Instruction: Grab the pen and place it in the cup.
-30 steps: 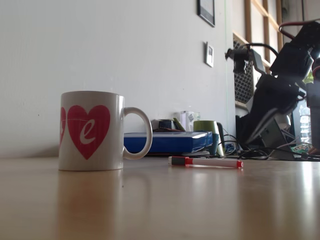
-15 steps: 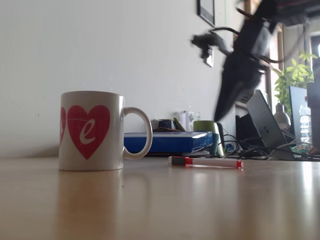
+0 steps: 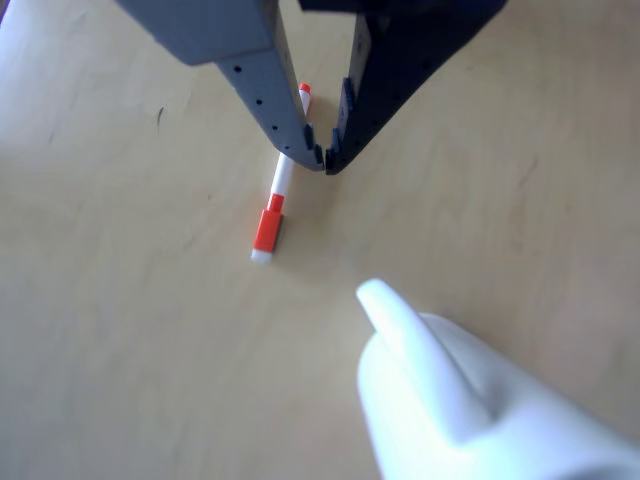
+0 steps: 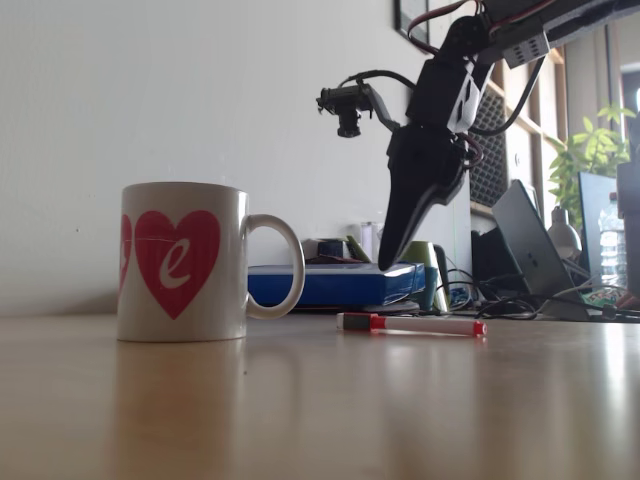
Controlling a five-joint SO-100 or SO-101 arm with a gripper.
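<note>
cup (image 4: 182, 262) stands at the left of the fixed view, upright on the counter (image 4: 320, 410), with its handle toward the pen (image 4: 412, 325). pen lies flat on the counter, near the cup on the right, not touched by anything. gripper (image 4: 385, 264) hangs above the pen in the air; in the other view its tips (image 3: 322, 160) are almost together and hold nothing. risk, i think: if it goes down closed like this, the tips can push the slim pen and roll it away instead of taking it.
</note>
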